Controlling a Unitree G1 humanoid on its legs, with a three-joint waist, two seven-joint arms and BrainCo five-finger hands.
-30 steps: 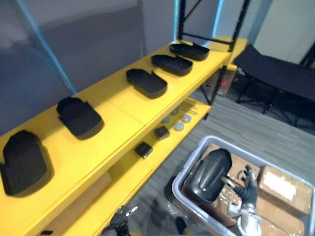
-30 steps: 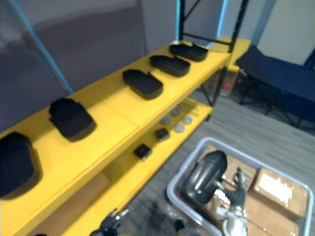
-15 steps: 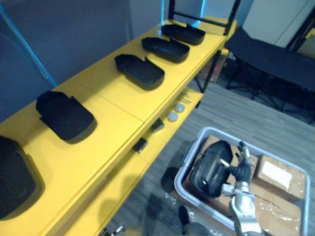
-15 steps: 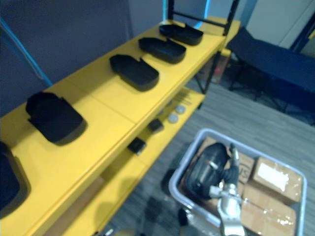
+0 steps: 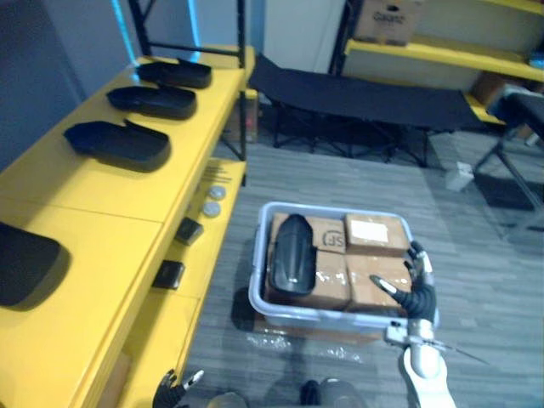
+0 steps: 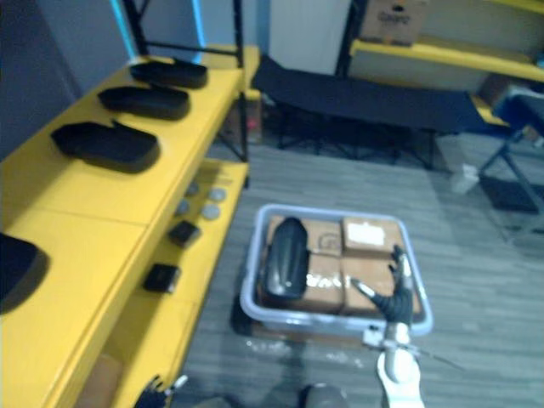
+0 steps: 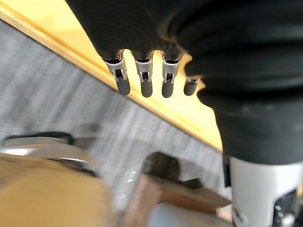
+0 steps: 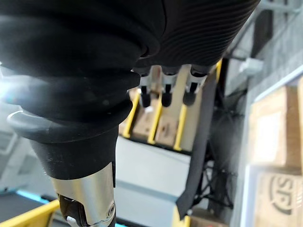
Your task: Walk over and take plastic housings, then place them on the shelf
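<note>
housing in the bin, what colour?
Black; the housing shows best in the left eye view.

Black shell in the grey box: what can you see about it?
The black plastic housing is a long, rounded, shiny shell. It lies domed side up in the left part of the grey bin, resting on cardboard boxes, lengthwise beside the bin's left wall. The right robot hand hovers open by the bin's right rim, not touching the housing.

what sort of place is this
Likely a storeroom or workshop: a long yellow shelf lined with black plastic housings, and a grey plastic bin of brown cardboard boxes.
</note>
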